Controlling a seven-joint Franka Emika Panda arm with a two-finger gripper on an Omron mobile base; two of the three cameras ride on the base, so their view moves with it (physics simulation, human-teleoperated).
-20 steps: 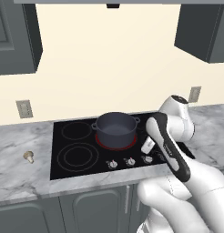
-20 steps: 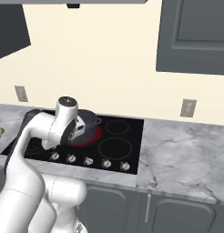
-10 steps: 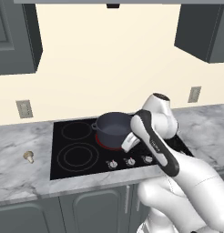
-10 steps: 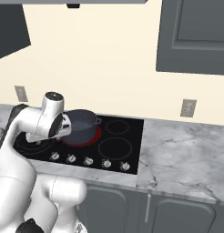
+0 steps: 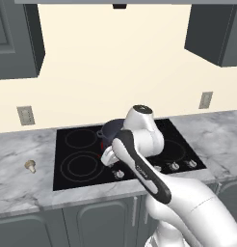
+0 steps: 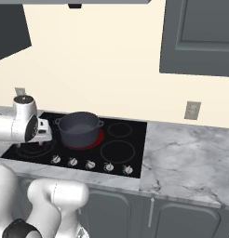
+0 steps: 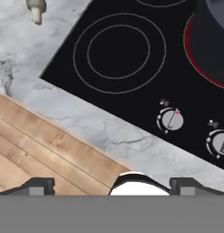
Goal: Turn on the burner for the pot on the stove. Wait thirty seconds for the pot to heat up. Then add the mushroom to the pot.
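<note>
The dark blue-grey pot (image 6: 79, 128) stands on the black stove (image 6: 130, 135), on the burner (image 6: 96, 140) that glows red around its base. In the left base view my arm hides most of the pot (image 5: 110, 129). The tan mushroom (image 5: 30, 165) lies on the marble counter left of the stove, and it is at the top left of the hand view as mushroom (image 7: 36, 9). My gripper (image 5: 108, 156) hovers over the stove's front left, left of the pot, well apart from the mushroom. Its fingertips (image 7: 38, 184) stand wide open with nothing between them.
A row of silver knobs (image 6: 90, 164) runs along the stove's front edge, two of them below the hand as knobs (image 7: 170, 119). A larger double-ring circle (image 7: 119, 52) lies left of the pot. Marble counter (image 6: 181, 153) stretches right. Wood floor (image 7: 41, 154) shows past the counter edge.
My arm has swung left across the stove, from the pot's right side to its front left. The jaws stayed open; pot and mushroom have not moved.
</note>
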